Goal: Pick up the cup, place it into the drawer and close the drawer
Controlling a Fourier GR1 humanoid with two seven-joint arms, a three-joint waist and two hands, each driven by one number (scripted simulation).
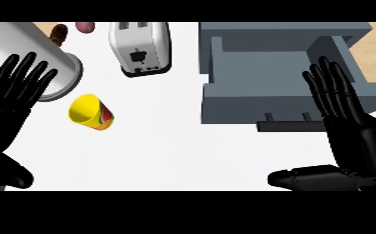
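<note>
Picking has not begun: the black left hand (21,91) shows at the left edge, fingers straight and holding nothing, just left of the yellow cup with a red-and-green printed side (91,112), which stands untouched on the white counter (169,143). Next, judging by this, a hand must reach and curl round the cup, then carry it right to the open grey drawer (257,81); the black right hand (339,113) is likewise spread and holds nothing.

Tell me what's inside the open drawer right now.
The drawer shows only its bare grey floor; the cup is on the counter, left of it. The right robot hand covers the drawer's right side, so that part cannot be checked.
</note>
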